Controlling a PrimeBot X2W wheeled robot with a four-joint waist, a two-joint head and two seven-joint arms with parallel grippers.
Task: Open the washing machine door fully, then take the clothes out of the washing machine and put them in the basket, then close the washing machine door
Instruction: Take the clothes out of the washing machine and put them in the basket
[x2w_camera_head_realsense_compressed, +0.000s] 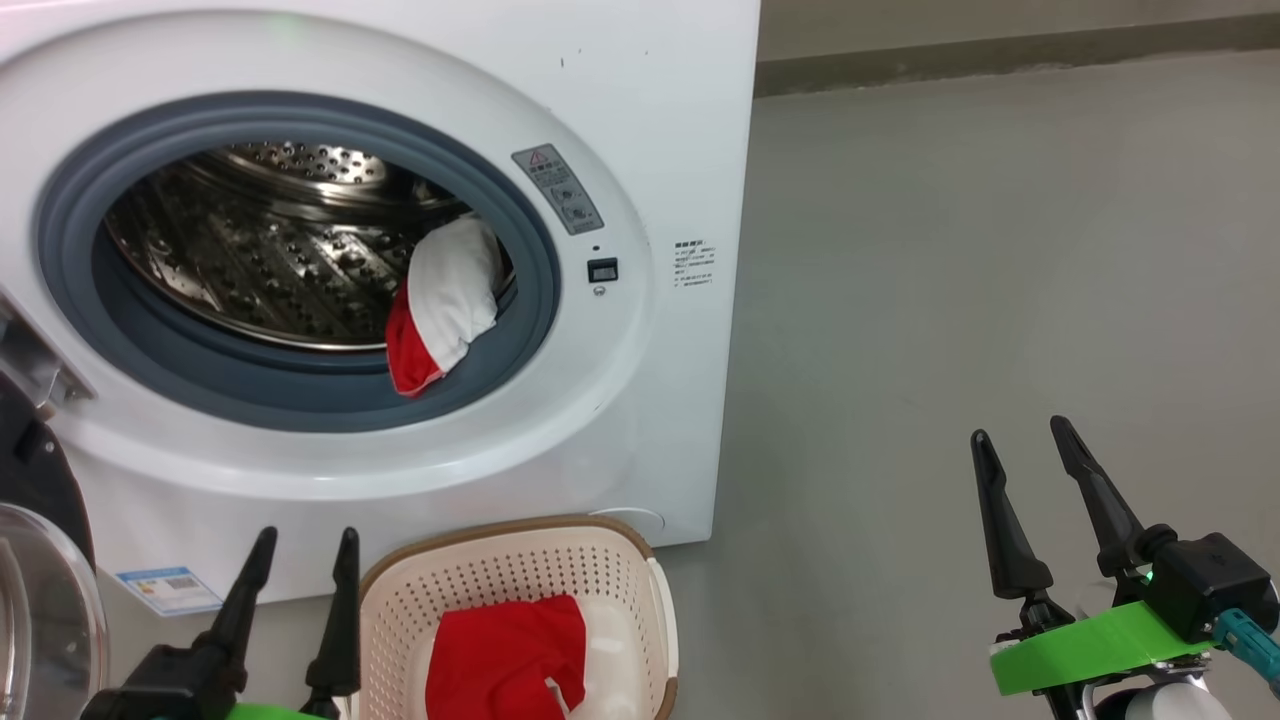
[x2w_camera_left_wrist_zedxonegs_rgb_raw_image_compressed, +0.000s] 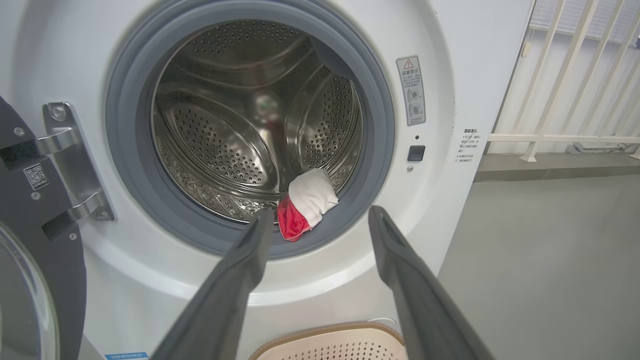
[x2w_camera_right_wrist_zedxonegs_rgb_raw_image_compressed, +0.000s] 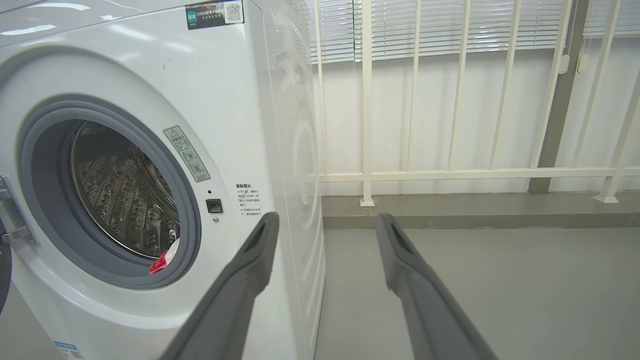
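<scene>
Clothes (x2w_camera_head_realsense_compressed: 505, 640) sit in two places at the washing machine (x2w_camera_head_realsense_compressed: 650, 110). Nearest, before the machine's lower front, the left gripper (x2w_camera_head_realsense_compressed: 306, 540) hovers with its two dark fingers spread and nothing between them; its wrist view looks past them into the drum mouth. Off the machine's right side, over bare grey floor (x2w_camera_head_realsense_compressed: 1000, 250), the right gripper (x2w_camera_head_realsense_compressed: 1020, 432) is likewise spread wide and empty, with a green band (x2w_camera_head_realsense_compressed: 1090, 650) behind its fingers. Just in front of the machine's front panel stands the cream basket (x2w_camera_head_realsense_compressed: 450, 590) with its brown rim, and a red garment (x2w_camera_head_realsense_compressed: 500, 655) with a bit of white lies inside. At the machine's left edge in the head view, the washing machine door (x2w_camera_head_realsense_compressed: 45, 590) is swung open on its metal hinge (x2w_camera_left_wrist_zedxonegs_rgb_raw_image_compressed: 75, 165), showing its clear glass bowl and black rim. A blue sticker (x2w_camera_head_realsense_compressed: 170, 588) marks the machine's lower front. In the machine's open mouth, a red-and-white bundle (x2w_camera_head_realsense_compressed: 445, 300) rests on the lower right of the grey rubber ring (x2w_camera_head_realsense_compressed: 300, 405), at the lip of the perforated steel drum (x2w_camera_head_realsense_compressed: 250, 260). A grey warning label (x2w_camera_head_realsense_compressed: 558, 188) sits right of the ring. Beyond the machine's right side, a cream railing (x2w_camera_right_wrist_zedxonegs_rgb_raw_image_compressed: 450, 174) runs in front of white blinds (x2w_camera_right_wrist_zedxonegs_rgb_raw_image_compressed: 450, 30).
</scene>
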